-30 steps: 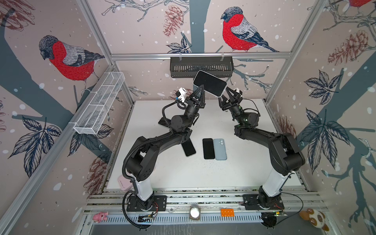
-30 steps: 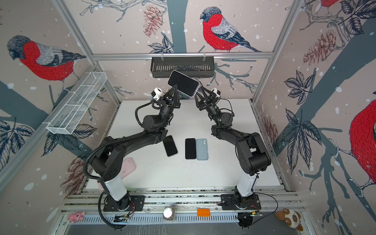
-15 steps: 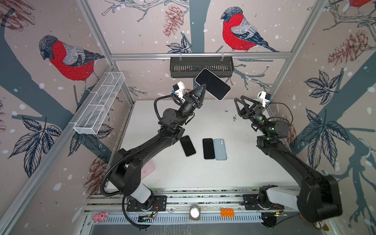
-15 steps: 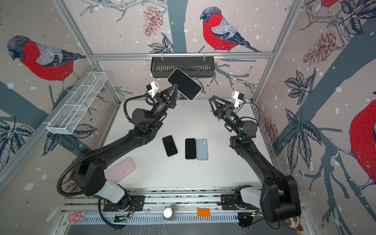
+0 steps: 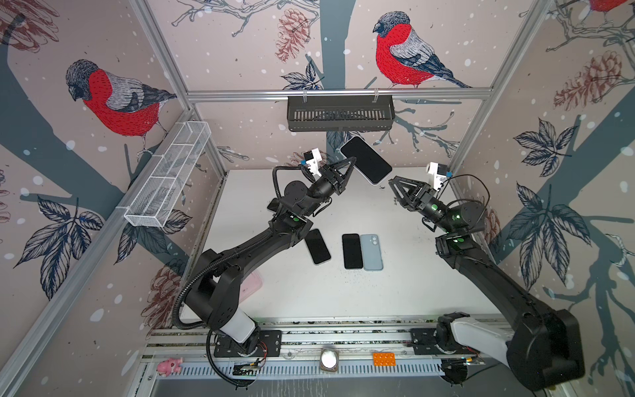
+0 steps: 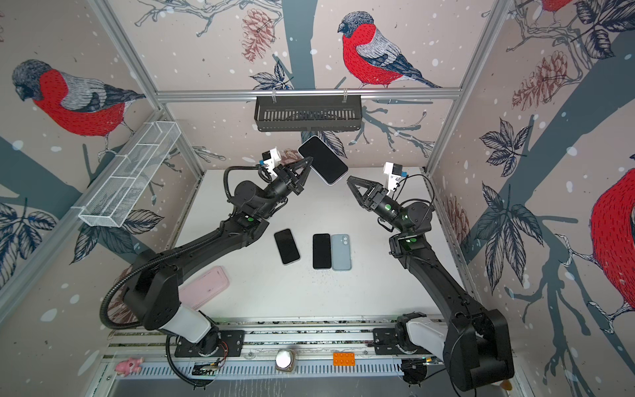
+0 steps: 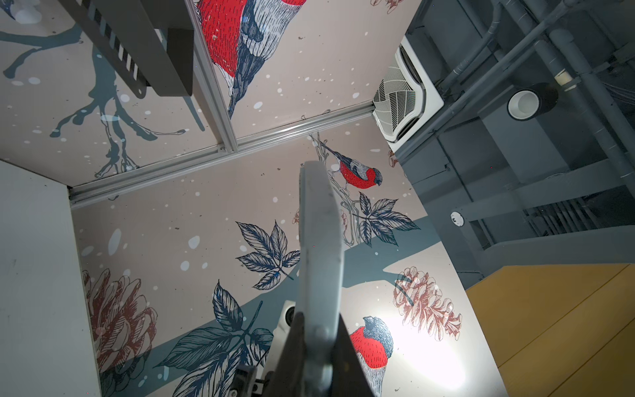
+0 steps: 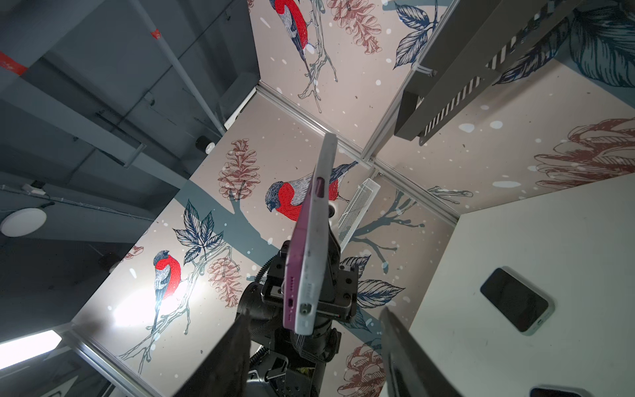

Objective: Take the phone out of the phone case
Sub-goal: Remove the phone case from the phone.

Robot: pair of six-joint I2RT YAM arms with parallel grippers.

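Edge-on in mid-air: a cased phone (image 8: 319, 192), magenta on one face, scuffed white along the rim, clamped by the left gripper (image 8: 309, 254). Closer, blurred: the right gripper (image 8: 314, 312), dark fingers (image 8: 223, 357) spread wide, touching nothing. Beyond, on the white table (image 8: 567, 240), a dark-screened phone (image 8: 515, 299) lying flat. On the wall, a black slotted basket (image 8: 446, 86).

We can read no text, label, brand name, number or sign on anything in the scene.
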